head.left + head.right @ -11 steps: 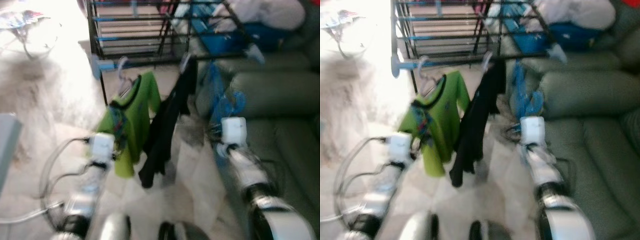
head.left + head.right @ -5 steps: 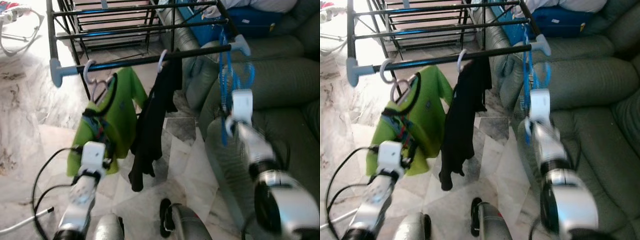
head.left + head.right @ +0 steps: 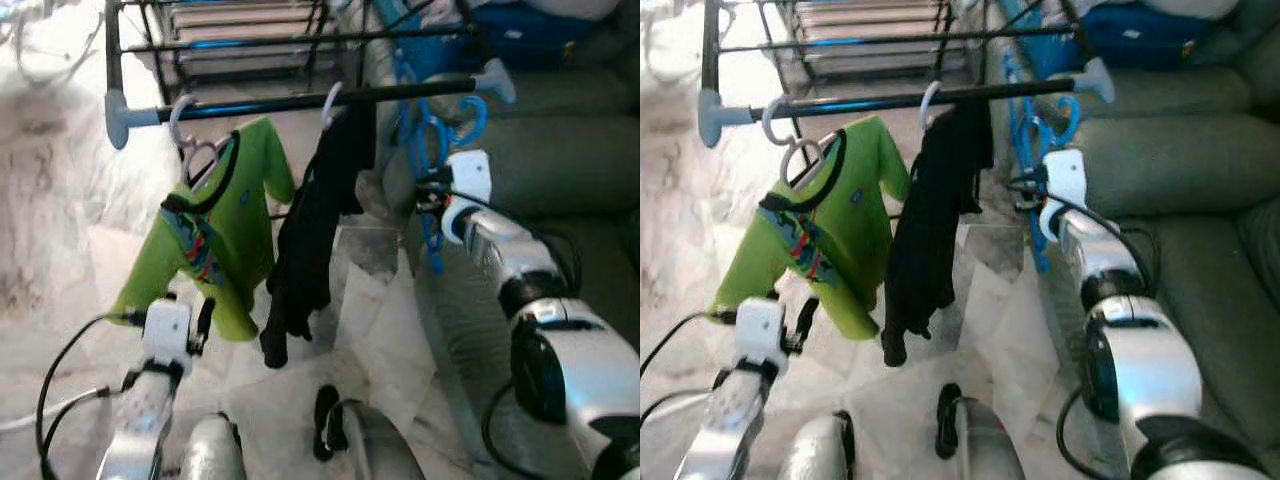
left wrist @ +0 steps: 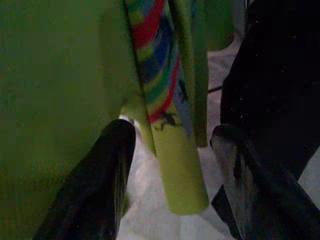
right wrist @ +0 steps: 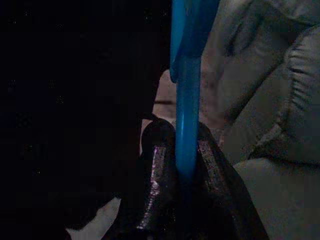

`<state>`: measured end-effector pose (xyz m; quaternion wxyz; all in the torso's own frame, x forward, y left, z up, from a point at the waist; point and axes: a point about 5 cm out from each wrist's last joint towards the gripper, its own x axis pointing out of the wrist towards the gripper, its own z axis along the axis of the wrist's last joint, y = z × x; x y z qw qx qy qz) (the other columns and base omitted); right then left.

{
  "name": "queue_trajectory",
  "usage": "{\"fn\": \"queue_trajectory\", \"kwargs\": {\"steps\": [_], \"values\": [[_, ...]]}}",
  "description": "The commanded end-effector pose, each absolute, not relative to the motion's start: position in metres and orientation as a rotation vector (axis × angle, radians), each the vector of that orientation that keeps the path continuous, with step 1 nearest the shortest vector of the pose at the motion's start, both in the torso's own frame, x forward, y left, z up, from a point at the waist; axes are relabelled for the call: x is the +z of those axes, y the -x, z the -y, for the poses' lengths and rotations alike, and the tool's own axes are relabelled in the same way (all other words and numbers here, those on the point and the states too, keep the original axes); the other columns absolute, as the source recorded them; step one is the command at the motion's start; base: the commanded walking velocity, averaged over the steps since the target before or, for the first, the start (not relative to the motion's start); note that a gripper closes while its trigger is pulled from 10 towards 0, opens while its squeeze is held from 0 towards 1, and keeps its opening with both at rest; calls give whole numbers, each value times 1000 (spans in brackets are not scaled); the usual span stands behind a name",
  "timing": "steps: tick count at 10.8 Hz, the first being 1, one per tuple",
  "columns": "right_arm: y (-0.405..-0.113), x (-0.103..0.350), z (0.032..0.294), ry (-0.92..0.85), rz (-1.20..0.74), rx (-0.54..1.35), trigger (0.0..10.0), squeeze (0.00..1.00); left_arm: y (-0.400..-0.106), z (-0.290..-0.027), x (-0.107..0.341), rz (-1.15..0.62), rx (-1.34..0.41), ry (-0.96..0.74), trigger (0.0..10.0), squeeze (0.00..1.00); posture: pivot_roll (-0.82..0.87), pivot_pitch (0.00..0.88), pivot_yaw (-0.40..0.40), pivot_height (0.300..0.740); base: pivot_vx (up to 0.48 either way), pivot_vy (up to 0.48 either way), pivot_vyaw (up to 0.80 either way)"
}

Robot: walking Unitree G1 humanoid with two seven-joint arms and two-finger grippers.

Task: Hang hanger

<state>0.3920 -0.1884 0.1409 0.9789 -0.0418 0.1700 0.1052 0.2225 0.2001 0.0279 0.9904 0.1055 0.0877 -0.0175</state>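
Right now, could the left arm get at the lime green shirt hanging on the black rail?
Probably yes. The left tool is open, its fingers just short of the lower hem of the lime green shirt, with nothing between them. The black garment hangs close beside it and might get caught too.

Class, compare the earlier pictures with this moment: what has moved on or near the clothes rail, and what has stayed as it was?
The right end effector, shut on the blue hanger, has come up to the rail's right end; the hanger's hook now sits at the rail. The left end effector has dropped below the green shirt, open. Shirt and black garment hang as before.
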Motion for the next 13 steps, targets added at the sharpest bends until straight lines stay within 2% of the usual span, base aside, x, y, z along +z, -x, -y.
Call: {"fn": "queue_trajectory", "kwargs": {"steps": [1,7,10,12,13], "values": [[-395,148,193,117,-345,215,10000,0,-216,-201,28,-196,-43,-221,10000,0,136,294,-113,740,0,0,0],[-409,184,191,244,-276,216,10000,0,-190,-214,34,-242,-20,-254,10000,0,191,355,-99,740,0,0,0],[-396,149,203,205,-401,180,10000,0,-195,-207,36,-247,-42,-258,10000,0,187,339,-91,740,0,0,0],[-392,142,208,158,-361,152,10000,0,-196,-208,36,-243,-43,-265,10000,0,191,330,-90,740,0,0,0],[-390,143,209,132,-272,146,10000,0,-196,-211,37,-244,-34,-267,10000,0,188,325,-86,740,0,0,0]]}}
